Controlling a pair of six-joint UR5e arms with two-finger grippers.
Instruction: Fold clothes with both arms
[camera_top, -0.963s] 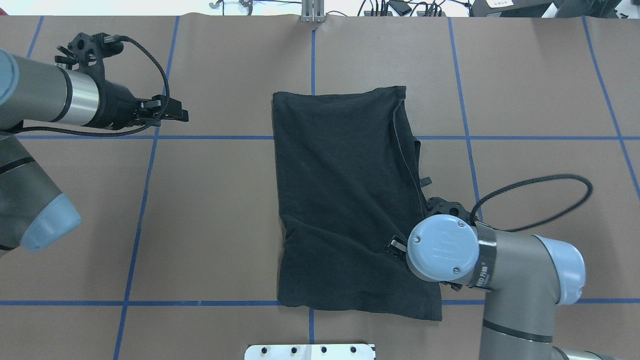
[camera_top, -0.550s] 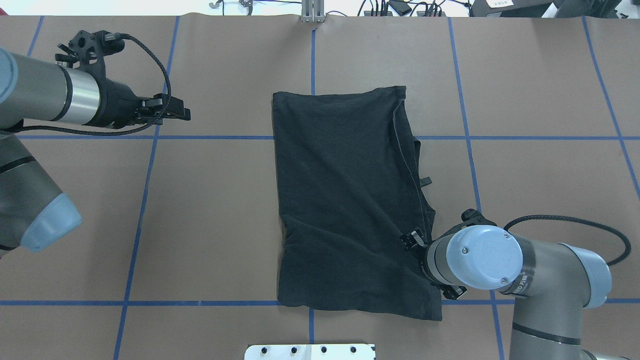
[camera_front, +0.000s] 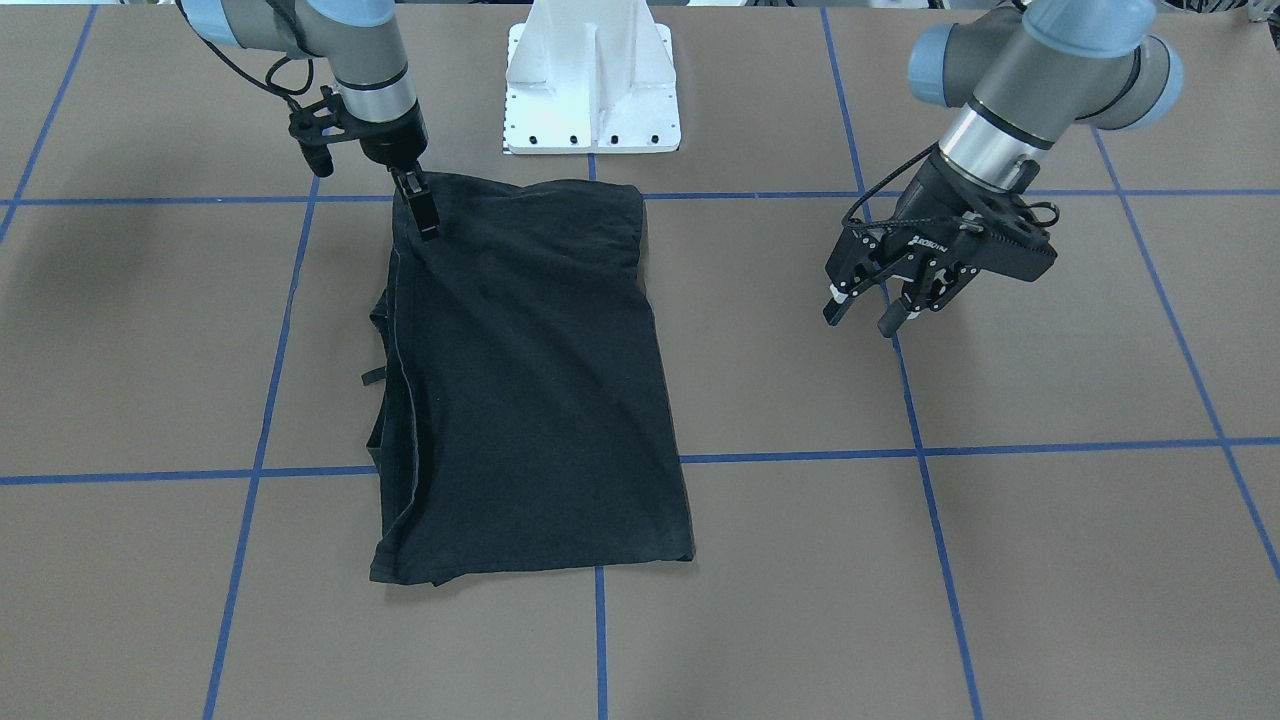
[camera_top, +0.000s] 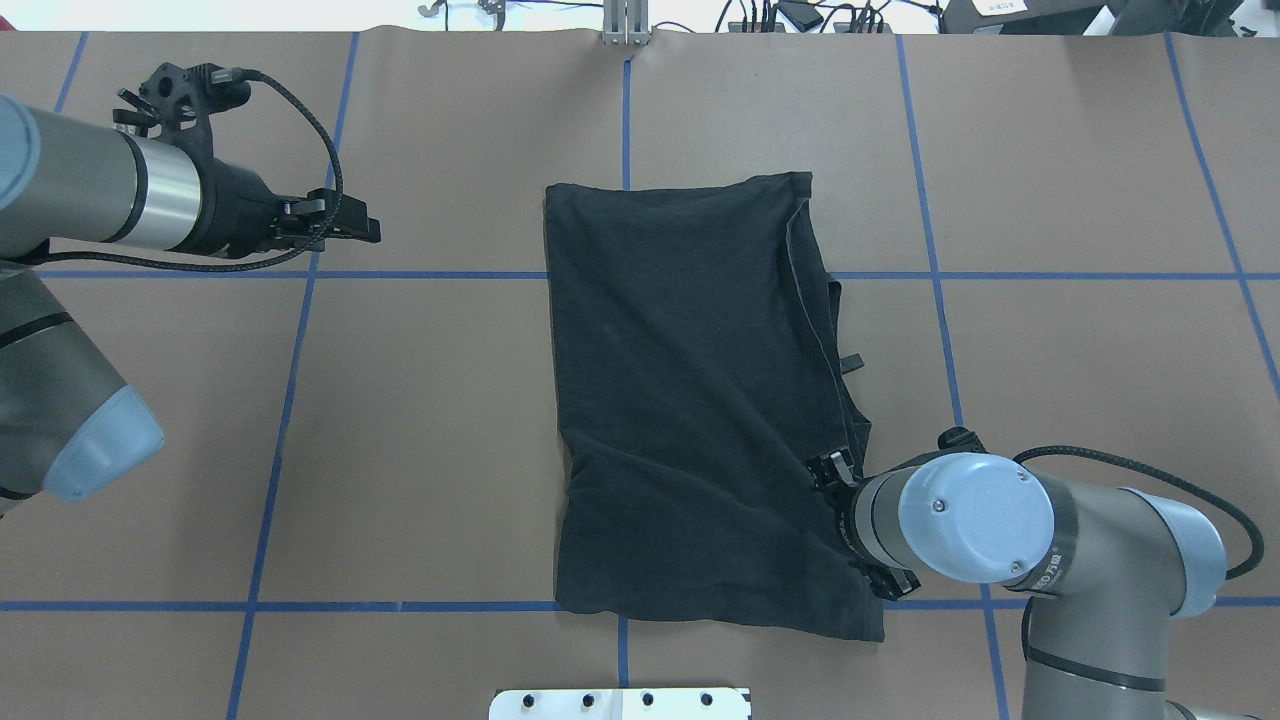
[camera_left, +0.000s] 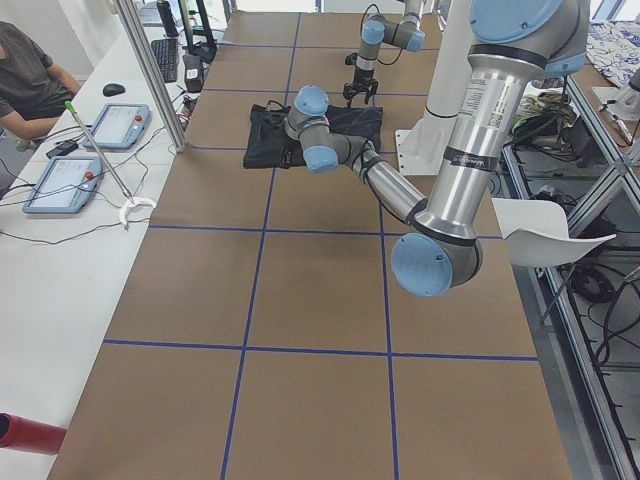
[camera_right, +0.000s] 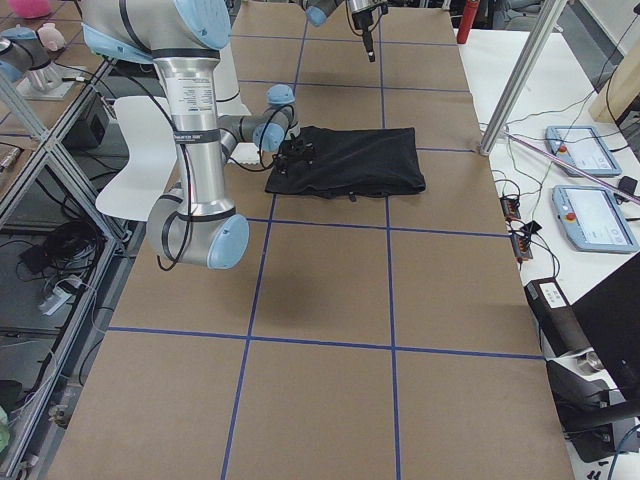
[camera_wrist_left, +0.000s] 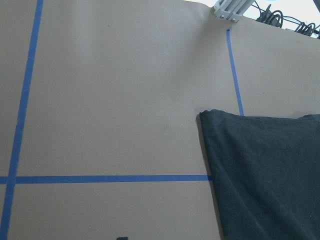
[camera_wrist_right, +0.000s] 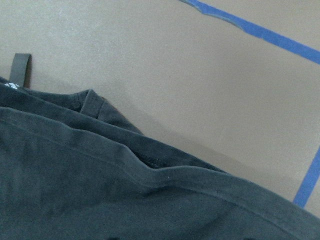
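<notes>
The black T-shirt (camera_top: 700, 400) lies folded into a long rectangle at mid-table, plain side up; its logo print is hidden. It also shows in the front view (camera_front: 520, 380). My right gripper (camera_top: 828, 468) hovers low over the shirt's right edge near the robot-side corner. In the front view (camera_front: 425, 215) its fingers show as one narrow shape, so I cannot tell whether they are open or shut. The shirt lies flat under it. My left gripper (camera_front: 862, 315) is open and empty, raised above bare table well left of the shirt (camera_top: 350, 225).
The white base stand (camera_front: 592, 85) sits at the robot-side edge behind the shirt. Brown paper with blue tape lines (camera_top: 430, 275) covers the table. Operators' tablets and cables (camera_right: 590, 210) lie on a side bench beyond the far edge.
My right arm has turned its gripper at the wrist, keeping it over the shirt's right edge. The shirt and the left arm have stayed put.
</notes>
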